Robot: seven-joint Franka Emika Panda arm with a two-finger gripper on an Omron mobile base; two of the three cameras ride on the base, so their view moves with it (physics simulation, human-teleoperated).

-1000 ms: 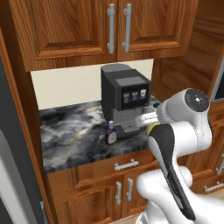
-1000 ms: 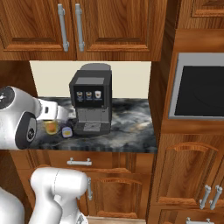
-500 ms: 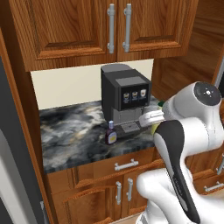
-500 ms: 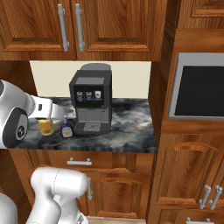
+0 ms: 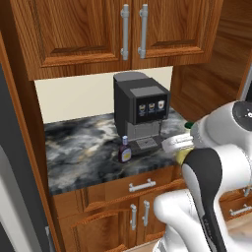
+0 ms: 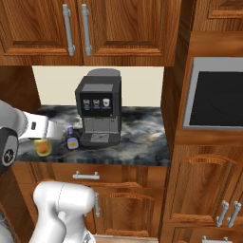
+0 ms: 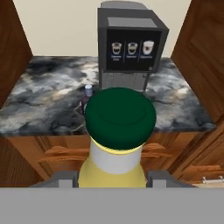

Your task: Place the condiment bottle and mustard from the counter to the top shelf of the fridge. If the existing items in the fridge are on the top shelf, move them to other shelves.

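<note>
We find the counter (image 5: 83,147), a dark grey and white marbled stone worktop, set over brown wooden cabinets (image 5: 113,206). Directly on it stands a dark coffee machine (image 5: 140,115) against the back wall. The condiment bottle (image 5: 124,149) stands upright on the stone, just beside the machine's base.

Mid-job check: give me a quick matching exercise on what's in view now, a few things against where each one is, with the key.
Things:
1. mustard
2. condiment bottle
3. coffee machine
4. gripper

Places or states:
A. standing on the counter by the front of the machine
B. at the back of the counter, against the pale wall
C. held off the counter, green cap toward the hand camera
D. closed around a yellow bottle

Pairs: 1-C, 2-A, 3-B, 4-D
</note>
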